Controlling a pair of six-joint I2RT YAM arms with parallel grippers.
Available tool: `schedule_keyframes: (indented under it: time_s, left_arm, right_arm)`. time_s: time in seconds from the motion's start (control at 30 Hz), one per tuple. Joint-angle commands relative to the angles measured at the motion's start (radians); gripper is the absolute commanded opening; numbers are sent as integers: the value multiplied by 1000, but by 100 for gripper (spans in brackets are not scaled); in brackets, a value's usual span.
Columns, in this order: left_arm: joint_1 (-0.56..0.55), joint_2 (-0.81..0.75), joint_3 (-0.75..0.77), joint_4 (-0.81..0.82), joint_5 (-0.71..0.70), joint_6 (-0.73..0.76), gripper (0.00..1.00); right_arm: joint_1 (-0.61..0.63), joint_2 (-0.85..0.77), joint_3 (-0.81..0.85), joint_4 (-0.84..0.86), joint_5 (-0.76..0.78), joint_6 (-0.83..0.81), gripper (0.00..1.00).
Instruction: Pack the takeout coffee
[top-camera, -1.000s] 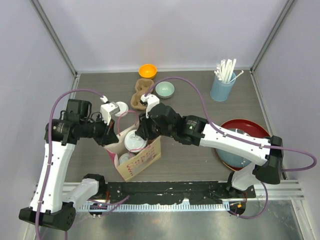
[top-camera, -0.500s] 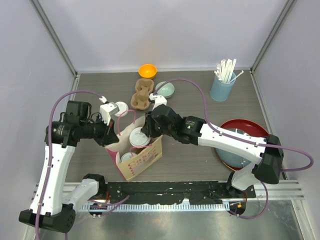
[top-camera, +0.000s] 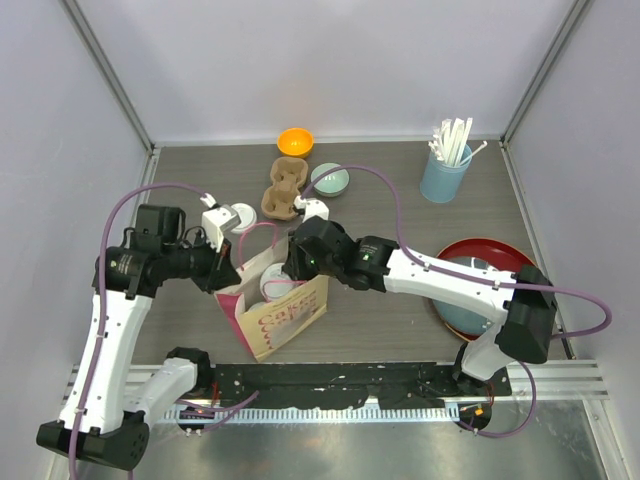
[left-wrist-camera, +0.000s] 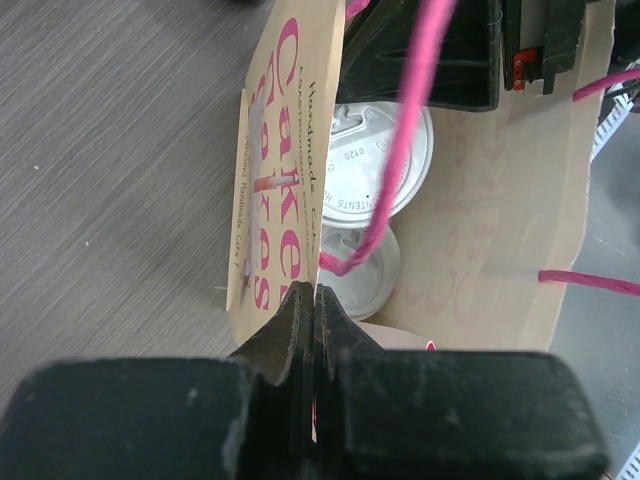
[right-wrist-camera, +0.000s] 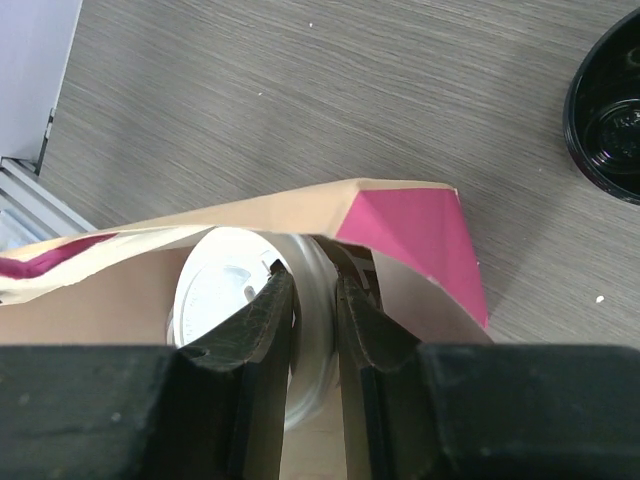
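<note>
A tan paper bag (top-camera: 285, 315) with pink lettering stands open at the table's front left. My left gripper (left-wrist-camera: 312, 300) is shut on its upper edge (top-camera: 228, 280). My right gripper (right-wrist-camera: 312, 290) reaches into the bag's mouth, shut on the rim of a takeout coffee with a white lid (right-wrist-camera: 225, 290), also seen as the white lid (top-camera: 272, 286). Two white lids show inside the bag, a larger one (left-wrist-camera: 385, 165) and one below it (left-wrist-camera: 365, 275). A loose white lid lies on the table behind the left wrist.
A cardboard cup carrier (top-camera: 283, 190) lies behind the bag, with an orange bowl (top-camera: 295, 141) and a pale green bowl (top-camera: 330, 180) near it. A light-blue tumbler of straws (top-camera: 445, 172) stands back right. A red plate (top-camera: 495, 255) sits under the right arm.
The right gripper has lowered its cup deeper into the bag, and the bag's printed wall now stands more upright and hides part of the lid. The left grip is unchanged.
</note>
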Motion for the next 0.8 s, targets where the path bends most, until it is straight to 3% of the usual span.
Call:
schedule_keyframes:
  time_s: [0.0,0.77]
  left_arm:
    - [-8,-2,-13,-20,-40,23,0]
    - [-8,-3,-6,-25,-82,60,0]
  right_arm:
    - [-15,3,-31,-47,48,16,1]
    - [-15,88,-59,-39,29,-4,1]
